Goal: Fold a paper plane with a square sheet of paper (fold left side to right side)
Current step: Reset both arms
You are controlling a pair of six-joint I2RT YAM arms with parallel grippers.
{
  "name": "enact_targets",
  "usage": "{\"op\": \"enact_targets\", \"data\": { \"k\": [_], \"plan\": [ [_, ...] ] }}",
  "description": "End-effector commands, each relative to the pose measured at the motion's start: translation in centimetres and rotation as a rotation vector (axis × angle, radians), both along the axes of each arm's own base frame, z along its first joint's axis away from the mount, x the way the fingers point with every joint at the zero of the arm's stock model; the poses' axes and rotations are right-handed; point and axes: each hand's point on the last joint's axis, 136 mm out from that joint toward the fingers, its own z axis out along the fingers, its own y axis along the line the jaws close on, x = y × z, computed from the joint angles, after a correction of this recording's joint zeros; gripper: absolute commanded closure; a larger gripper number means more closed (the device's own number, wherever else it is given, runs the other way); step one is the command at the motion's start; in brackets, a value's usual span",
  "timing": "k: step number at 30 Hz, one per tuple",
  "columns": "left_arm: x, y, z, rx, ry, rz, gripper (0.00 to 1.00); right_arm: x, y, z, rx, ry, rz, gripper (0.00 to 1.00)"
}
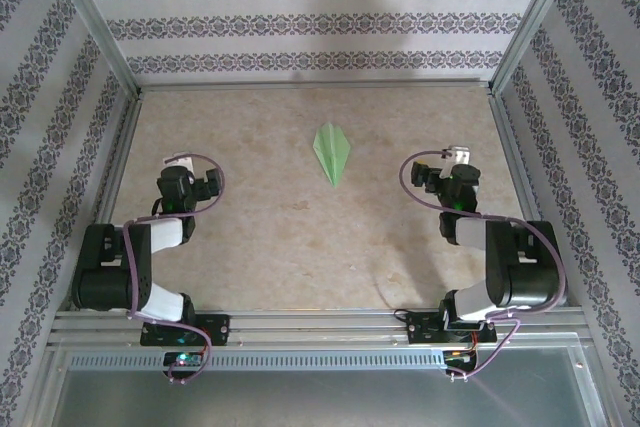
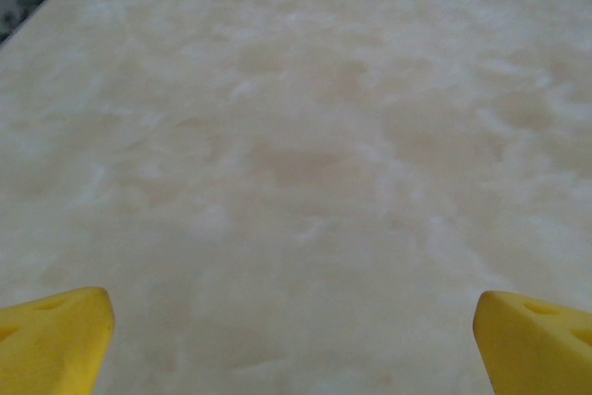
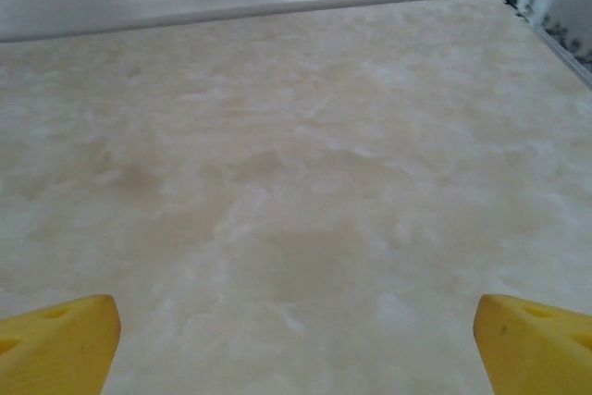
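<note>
While both arms sit bent close to their bases, enclosure: patterned walls (image 1: 300,27) on three sides, metal rails at the corners.
Table: beige marbled table (image 1: 250,247), bare apart from one green item.
Left arm: elbow folded, left pincer (image 1: 181,161) over the left part of the table, well apart from the paper.
Right arm: same posture mirrored, right pincer (image 1: 458,155) over the right part.
Task item: paper plane (image 1: 331,152) lies flat mid-table, between the two pincers, tip toward the arms, centre crease visible.
Left pincer state: spread wide; yellow fingertips (image 2: 55,338) sit at opposite edges of the wrist view, nothing between them.
Right pincer state: spread wide likewise, yellow fingertips (image 3: 57,339) apart, holding nothing.
Progress (judgement): folding looks unfinished, left side not yet folded to the right.
Risk: thin paper could slide or skew if a finger nudges it; a weak crease could spring open.
Hard to make out: how tightly the flaps lie, whether layers are even, any gap under the paper; the plane is too small from above.
</note>
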Motion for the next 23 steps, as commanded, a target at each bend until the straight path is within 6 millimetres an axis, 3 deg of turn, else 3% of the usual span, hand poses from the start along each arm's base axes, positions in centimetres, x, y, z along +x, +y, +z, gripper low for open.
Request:
{"op": "enact_targets", "data": {
  "k": [1, 9, 23],
  "plan": [
    [1.0, -1.0, 2.1, -0.009, -0.131, -0.088, 0.00, 0.4, 1.4, 0.9, -0.022, -0.077, 0.071, 0.02],
    [0.6, -2.3, 1.4, 0.000, -0.175, -0.156, 0.00, 0.5, 1.5, 0.8, -0.065, -0.063, 0.046, 0.02],
    [0.8, -1.8, 0.9, 0.024, -0.181, -0.113, 0.00, 0.6, 1.7, 0.8, -0.069, -0.062, 0.048, 0.02]
  ]
}}
